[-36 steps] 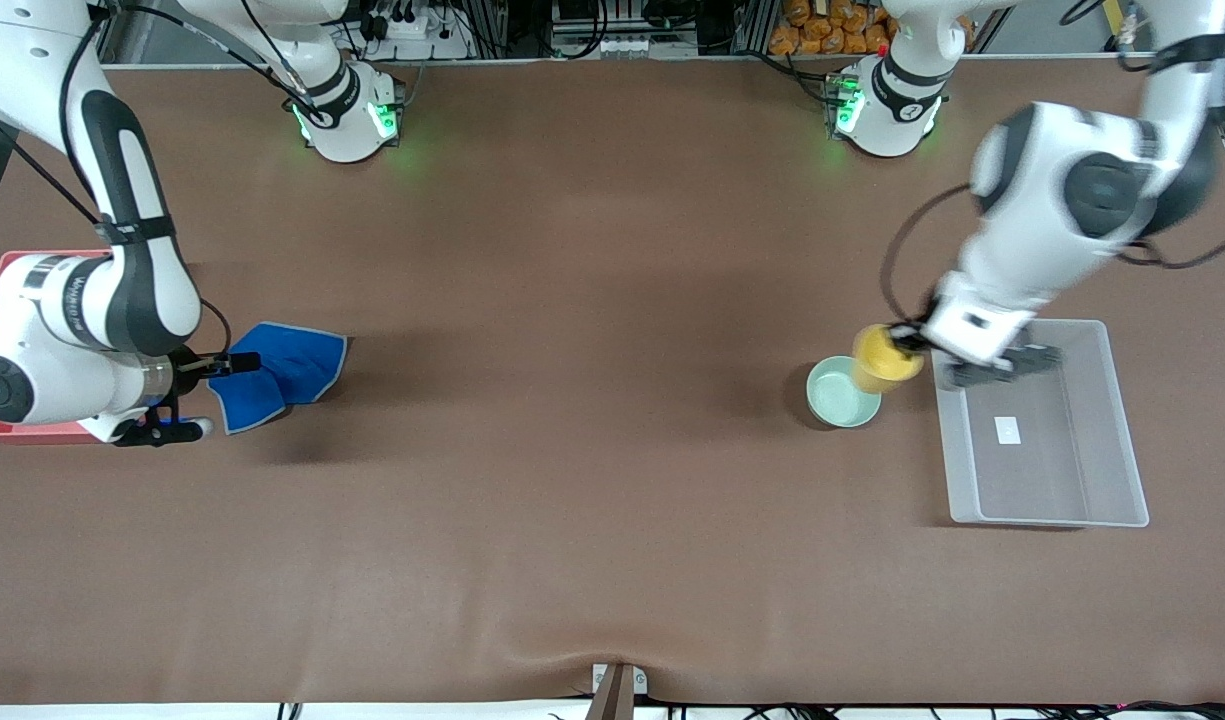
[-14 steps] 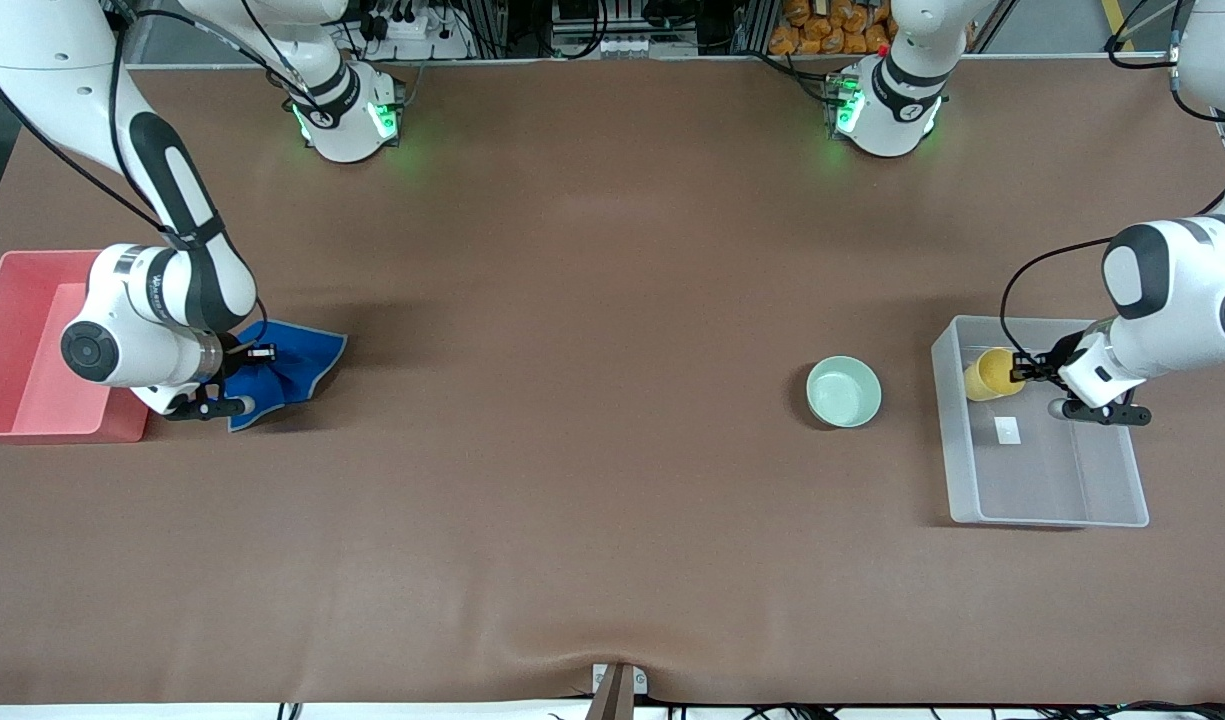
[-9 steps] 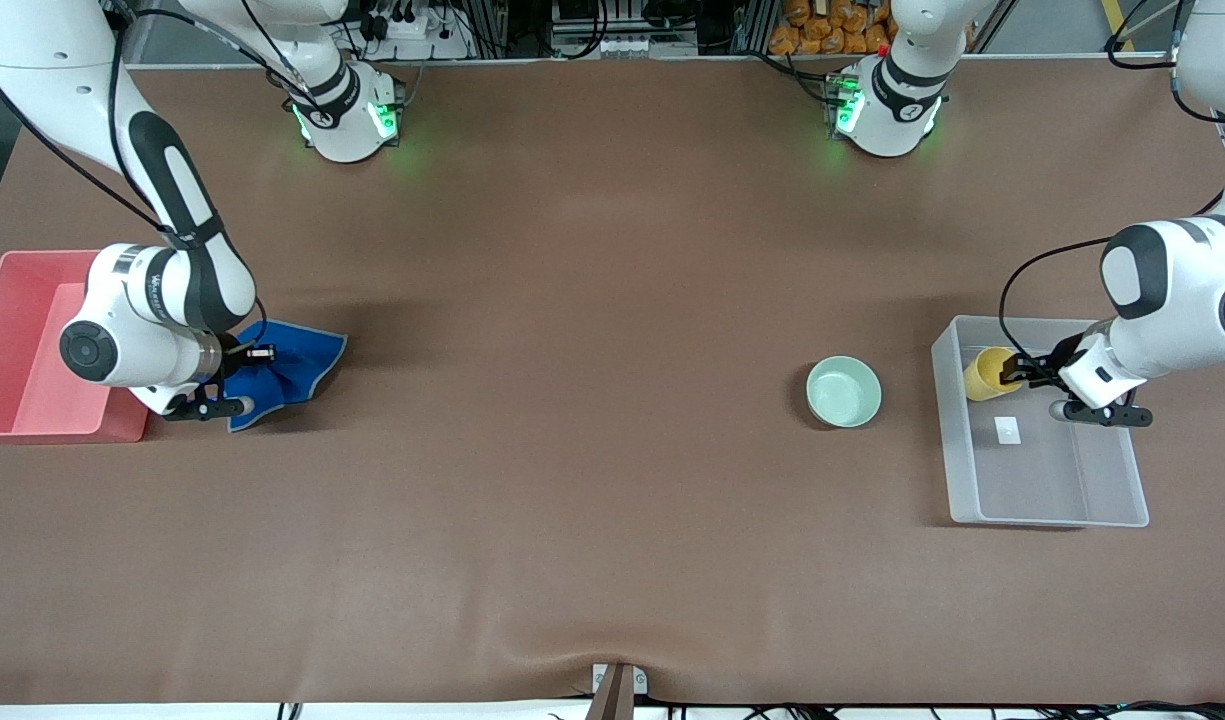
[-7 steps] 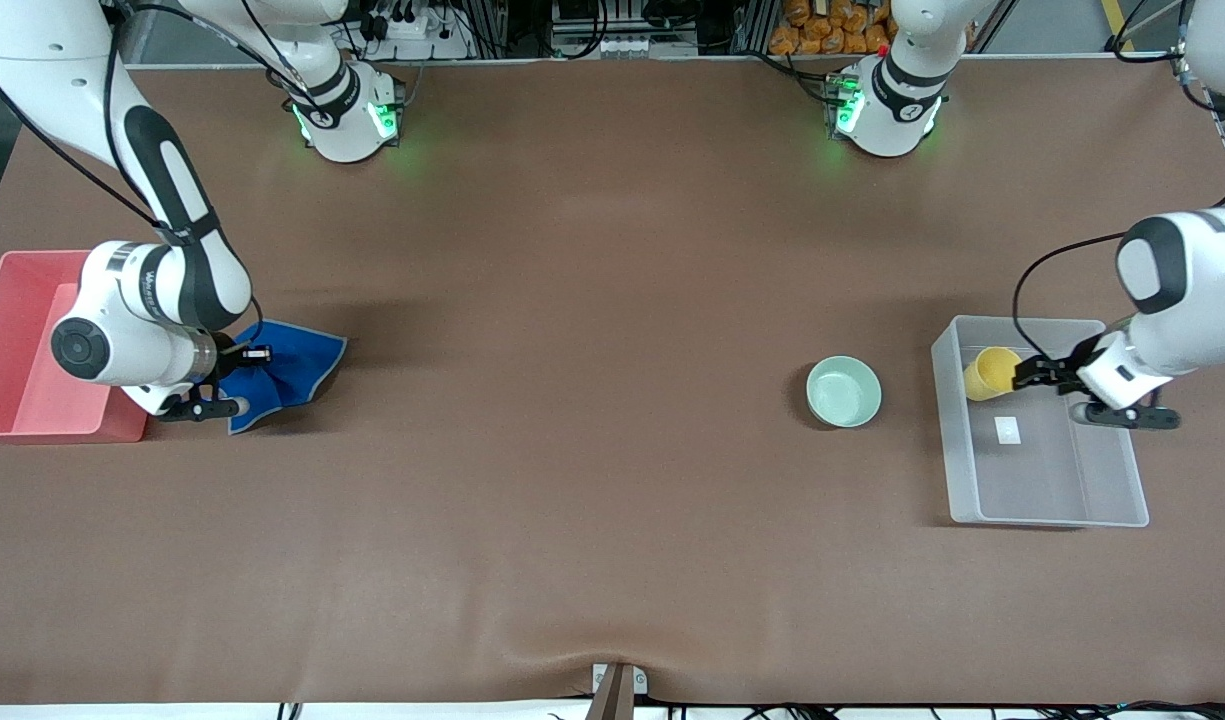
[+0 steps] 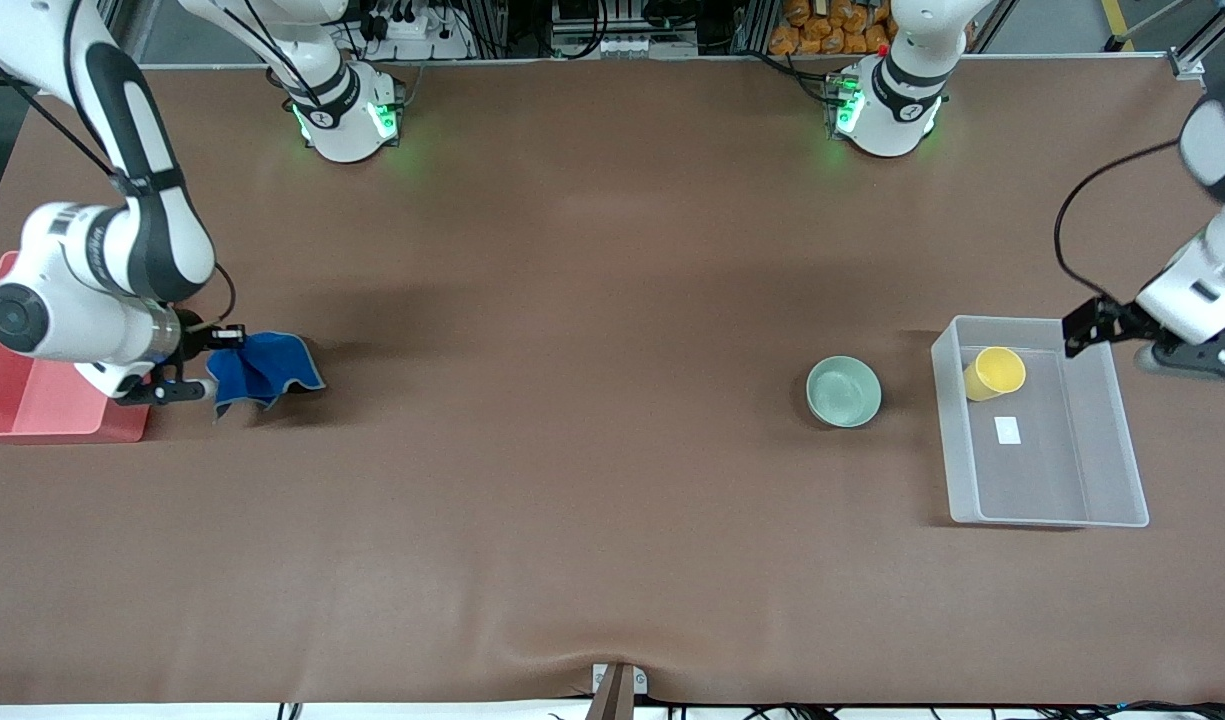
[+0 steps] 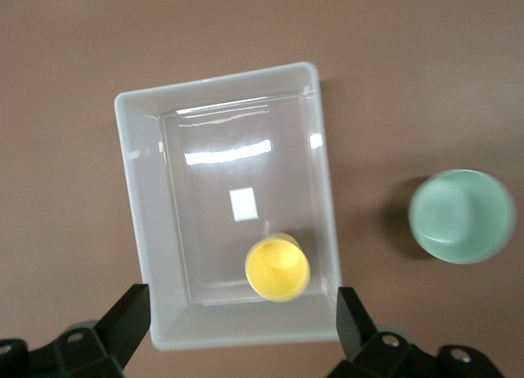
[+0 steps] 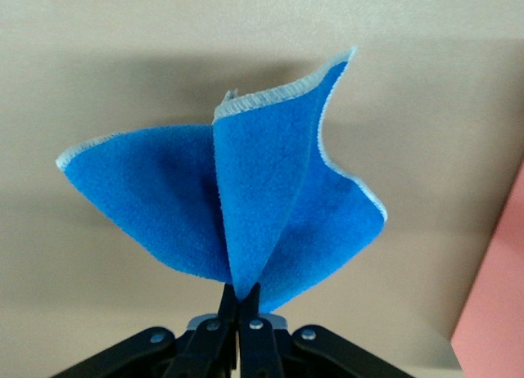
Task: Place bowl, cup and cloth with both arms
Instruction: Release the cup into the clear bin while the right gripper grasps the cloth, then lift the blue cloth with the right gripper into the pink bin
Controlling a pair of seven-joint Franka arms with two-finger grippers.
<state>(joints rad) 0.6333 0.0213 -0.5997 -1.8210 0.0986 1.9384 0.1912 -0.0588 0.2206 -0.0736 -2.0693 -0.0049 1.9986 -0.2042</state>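
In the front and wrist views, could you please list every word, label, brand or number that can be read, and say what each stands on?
Nothing can be read.
Right arm, near the wrist: dark lettering on the white casing, too small to read.
Clear plastic bin: white label on its floor beside the yellow cup; no print made out.
Left arm's base: a small dark mark, too small to read.
Mint-green bowl, blue cloth, red bin: no markings.

Left gripper (image 5: pixel 1087 328): off the cup (image 5: pixel 994 373), jaws spread wide, risen and pulled back to hang over the clear bin's (image 5: pixel 1112 440) rim. Cup: released, now tilted inside the bin. Right gripper (image 5: pixel 222 340): lifted, pinched on the cloth (image 5: pixel 262 368). Cloth: off the desk, bunched and hanging in folds, drawn toward the red tray (image 5: pixel 32 405).
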